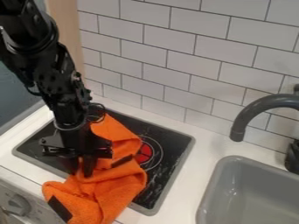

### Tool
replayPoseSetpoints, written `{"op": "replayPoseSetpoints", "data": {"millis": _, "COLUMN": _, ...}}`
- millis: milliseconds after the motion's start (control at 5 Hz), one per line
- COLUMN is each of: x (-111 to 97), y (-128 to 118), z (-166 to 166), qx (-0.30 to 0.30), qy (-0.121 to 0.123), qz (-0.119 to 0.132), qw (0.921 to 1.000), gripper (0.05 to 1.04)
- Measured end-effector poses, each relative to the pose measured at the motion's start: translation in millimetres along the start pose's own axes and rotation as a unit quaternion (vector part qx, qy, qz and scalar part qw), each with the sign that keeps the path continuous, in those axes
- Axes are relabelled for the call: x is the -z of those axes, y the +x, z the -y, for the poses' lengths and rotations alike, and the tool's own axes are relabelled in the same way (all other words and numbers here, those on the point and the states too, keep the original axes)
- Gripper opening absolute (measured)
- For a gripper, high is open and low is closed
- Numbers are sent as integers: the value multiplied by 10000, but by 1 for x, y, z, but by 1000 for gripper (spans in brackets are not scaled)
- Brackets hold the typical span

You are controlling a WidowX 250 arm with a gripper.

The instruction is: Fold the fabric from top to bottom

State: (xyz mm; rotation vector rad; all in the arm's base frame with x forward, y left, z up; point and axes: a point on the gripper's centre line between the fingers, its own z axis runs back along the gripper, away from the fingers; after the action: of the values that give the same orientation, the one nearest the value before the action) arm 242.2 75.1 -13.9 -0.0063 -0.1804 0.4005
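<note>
White rectangular tiles [169,39] with dark joints cover the wall behind a pale counter [199,151]. Beside the wall's left end stands a light wooden panel [65,26]. A black stove top [169,142] with a grey rim is set into the counter, and a red disc [144,153] marked with pale rings shows on it. To the right is a grey sink [220,175], with a dark curved faucet [251,111] reaching over it from the view's right edge. Below the counter's front edge, at the lower left, there is a round knob [17,204].

An orange fabric [111,192] lies rumpled across the stove top. Its narrower upper part is near the back left corner, and it partly covers the red disc. The wider lower part crosses the stove's front rim and goes over the counter's front edge. One dark strip [121,161] crosses the fabric near its middle, and another dark patch [59,208] is at its lower left.

The black arm [55,83] comes in from the upper left. Its gripper [81,173] points down at the left side of the fabric's middle; whether it is open, closed or gripping the cloth, I cannot tell.
</note>
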Motion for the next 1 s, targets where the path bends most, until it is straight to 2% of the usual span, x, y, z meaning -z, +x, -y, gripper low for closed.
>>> {"op": "replayPoseSetpoints", "data": {"millis": 400, "x": -23, "y": 14, "z": 6, "qx": 142, "qy": -149, "qz": 53, "qw": 9998, "gripper": 995}}
{"op": "replayPoseSetpoints", "data": {"millis": 1000, "x": -97, "y": 34, "z": 22, "qx": 299, "qy": -571, "qz": 661, "qw": 9957, "gripper": 999}}
